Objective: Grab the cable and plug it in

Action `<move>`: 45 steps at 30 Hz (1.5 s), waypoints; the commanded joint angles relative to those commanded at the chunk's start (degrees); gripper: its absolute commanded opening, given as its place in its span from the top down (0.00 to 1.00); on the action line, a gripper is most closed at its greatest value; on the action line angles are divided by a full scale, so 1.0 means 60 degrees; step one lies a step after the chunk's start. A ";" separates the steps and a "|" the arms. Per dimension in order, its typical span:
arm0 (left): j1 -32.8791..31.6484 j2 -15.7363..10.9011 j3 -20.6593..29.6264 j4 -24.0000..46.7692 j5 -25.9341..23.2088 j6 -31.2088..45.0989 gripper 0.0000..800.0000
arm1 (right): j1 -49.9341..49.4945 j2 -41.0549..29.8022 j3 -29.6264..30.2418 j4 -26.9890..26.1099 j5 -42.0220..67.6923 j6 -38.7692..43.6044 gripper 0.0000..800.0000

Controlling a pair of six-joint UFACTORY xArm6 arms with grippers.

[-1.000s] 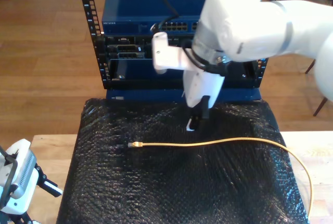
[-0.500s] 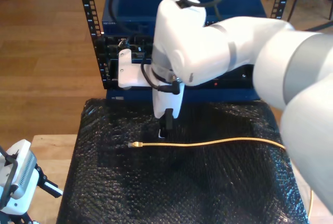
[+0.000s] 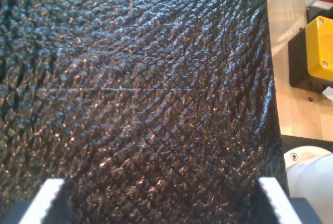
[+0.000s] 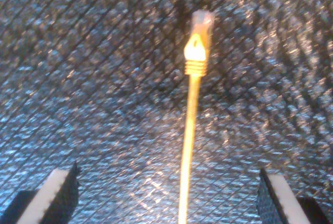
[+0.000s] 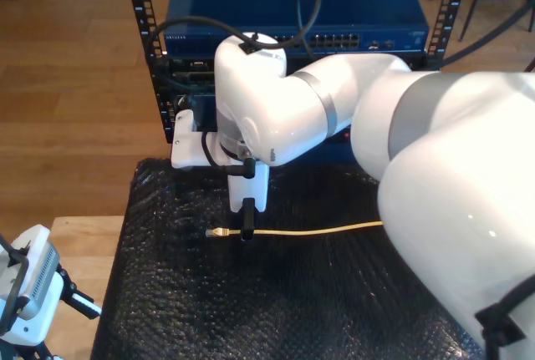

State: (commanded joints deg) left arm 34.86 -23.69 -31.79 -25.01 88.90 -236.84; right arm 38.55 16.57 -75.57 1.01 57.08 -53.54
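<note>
Cable [image 5: 318, 230] on black mat [image 5: 167, 293], server rack [image 5: 292, 17] behind, my second gripper [image 5: 247, 233] over it

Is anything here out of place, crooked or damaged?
Nothing stands out. The yellow cable lies flat and nearly straight on the black bubble-wrap mat, its clear plug looking whole though blurred. My second gripper is open, the cable between its jaws. My first gripper is open over bare mat.

A black bubble-wrap mat [image 5: 167, 293] covers a light wooden table [image 5: 71, 247] before a blue equipment rack [image 5: 288, 9] standing on warm wooden flooring [image 5: 67, 84].
</note>
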 joint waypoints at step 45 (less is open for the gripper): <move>-0.0015 0.0205 -0.0015 0.0015 -0.0190 -0.0117 0.00 | 0.0835 0.1626 -0.0747 -0.2110 -0.0381 0.1963 0.01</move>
State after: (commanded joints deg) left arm 34.77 -22.46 -31.88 -24.92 87.76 -237.54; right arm 43.56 26.33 -80.05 -11.65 54.79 -41.76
